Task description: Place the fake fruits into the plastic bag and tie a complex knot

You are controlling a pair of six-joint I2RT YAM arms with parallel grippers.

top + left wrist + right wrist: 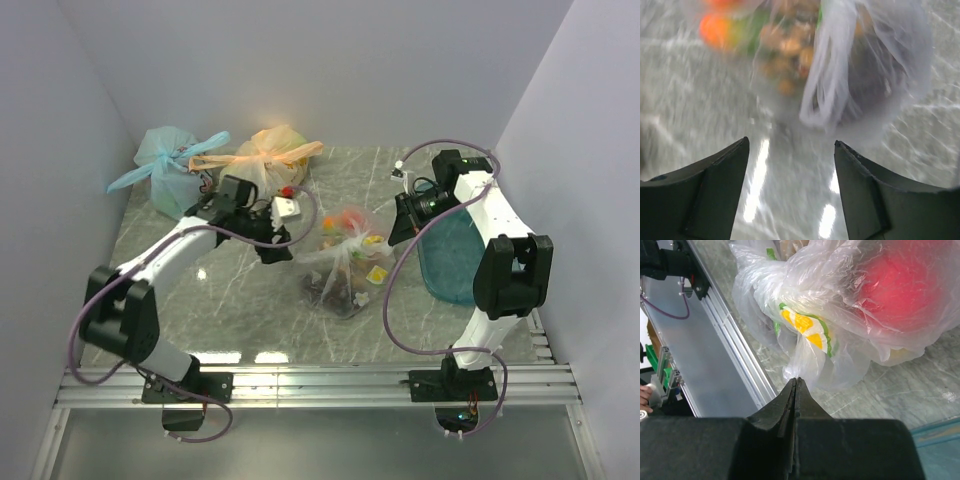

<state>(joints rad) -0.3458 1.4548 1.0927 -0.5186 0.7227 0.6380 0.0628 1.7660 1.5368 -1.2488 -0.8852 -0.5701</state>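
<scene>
Lying just ahead of the released left gripper (791, 142), the plastic bag (840, 75) is pinched by the right gripper (796, 380).

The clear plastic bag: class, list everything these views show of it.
The plastic bag is thin, colourless, crinkled film, slumped on the marbled table. Through it show fake fruits, red, orange, yellow and green. A bunched strand of film hangs down its side. The right gripper is shut on a pulled-out fold; the left gripper stands open beside it, not touching.
</scene>
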